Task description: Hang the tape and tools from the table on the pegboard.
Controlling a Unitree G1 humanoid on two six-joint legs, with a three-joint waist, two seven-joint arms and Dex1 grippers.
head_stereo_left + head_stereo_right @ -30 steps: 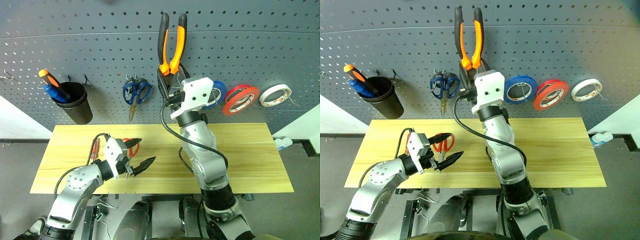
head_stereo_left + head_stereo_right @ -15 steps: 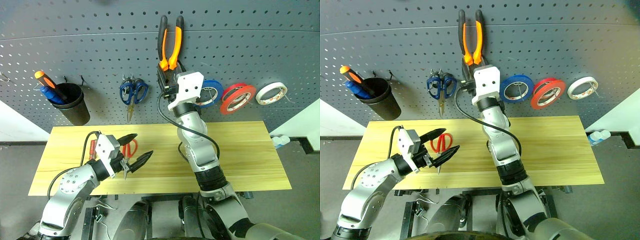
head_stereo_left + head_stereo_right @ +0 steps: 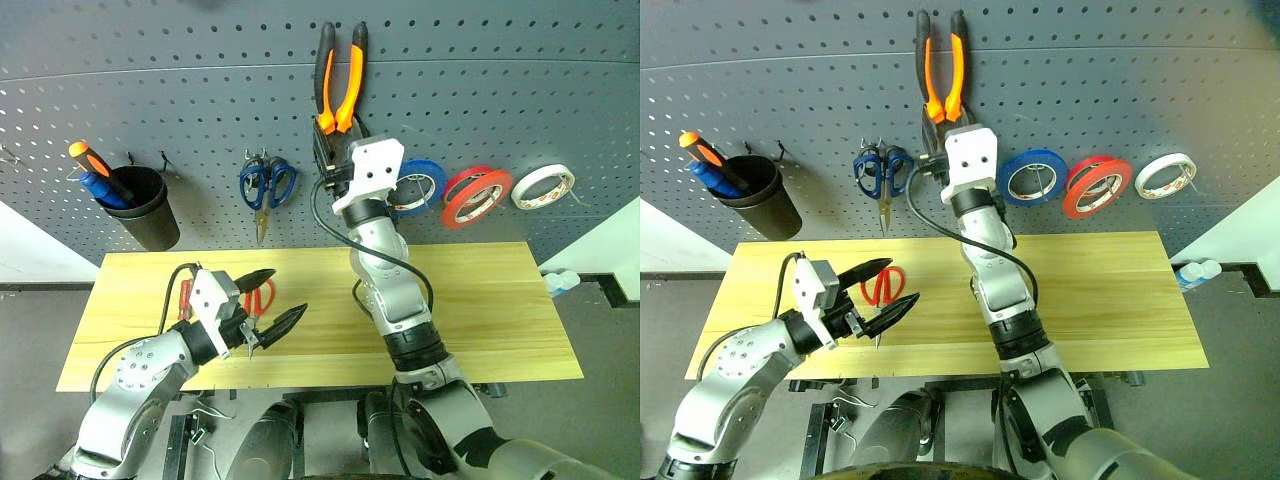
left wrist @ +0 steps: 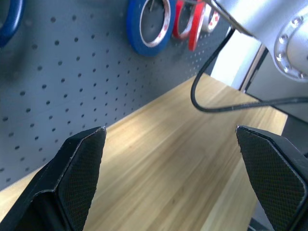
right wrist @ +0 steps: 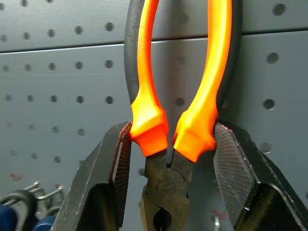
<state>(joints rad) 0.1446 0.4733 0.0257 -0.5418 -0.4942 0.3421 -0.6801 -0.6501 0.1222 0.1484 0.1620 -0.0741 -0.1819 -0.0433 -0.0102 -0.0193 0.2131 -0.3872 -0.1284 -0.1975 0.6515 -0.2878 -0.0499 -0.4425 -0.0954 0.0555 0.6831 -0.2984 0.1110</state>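
The right gripper (image 5: 168, 154) pinched the pliers (image 3: 336, 80) against the pegboard (image 3: 500, 90). The left gripper (image 3: 272, 300) gaped empty over the table (image 3: 480, 300). I saw no readable lettering.

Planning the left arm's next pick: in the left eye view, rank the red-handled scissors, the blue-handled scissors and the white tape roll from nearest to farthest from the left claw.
1. Red-handled scissors, on the table just behind the open left claw.
2. Blue-handled scissors, hanging on the pegboard above it.
3. White tape roll, far across on the pegboard's right end.
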